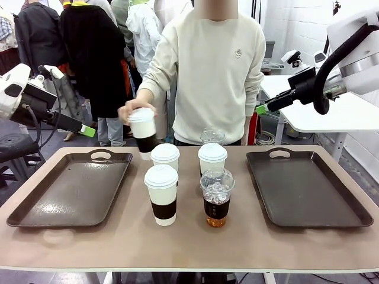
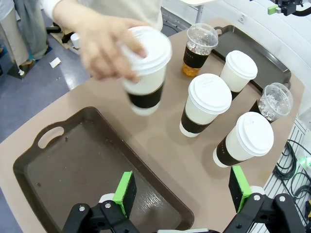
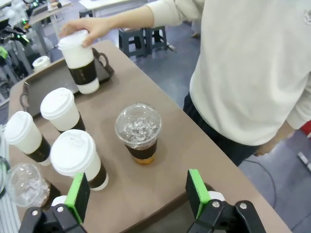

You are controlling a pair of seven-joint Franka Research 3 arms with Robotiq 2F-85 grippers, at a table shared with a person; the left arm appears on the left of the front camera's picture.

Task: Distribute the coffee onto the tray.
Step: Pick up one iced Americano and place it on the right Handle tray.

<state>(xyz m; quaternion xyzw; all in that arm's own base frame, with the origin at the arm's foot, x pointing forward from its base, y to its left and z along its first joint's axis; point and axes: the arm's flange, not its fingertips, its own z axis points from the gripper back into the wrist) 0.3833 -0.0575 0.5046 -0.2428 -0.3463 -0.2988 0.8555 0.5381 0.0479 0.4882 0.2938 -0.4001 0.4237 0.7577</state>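
Front white cup (image 1: 161,195) and front iced cup (image 1: 217,204) stand side by side at centre frame on the brown counter (image 1: 189,251), between the left tray (image 1: 35,207) and the right tray (image 1: 308,195). Behind them stand the back-left white cup (image 1: 165,157) and back-right white cup (image 1: 212,157), with the rear iced cup (image 1: 212,136) farthest back. A person's hand (image 1: 135,109) grips the held white cup (image 1: 143,131) by its lid, beside the left tray's far handle. At middle left the left gripper (image 1: 87,131), and at upper right the right gripper (image 1: 262,109), hang well apart from every cup, jaws spread wide around nothing.
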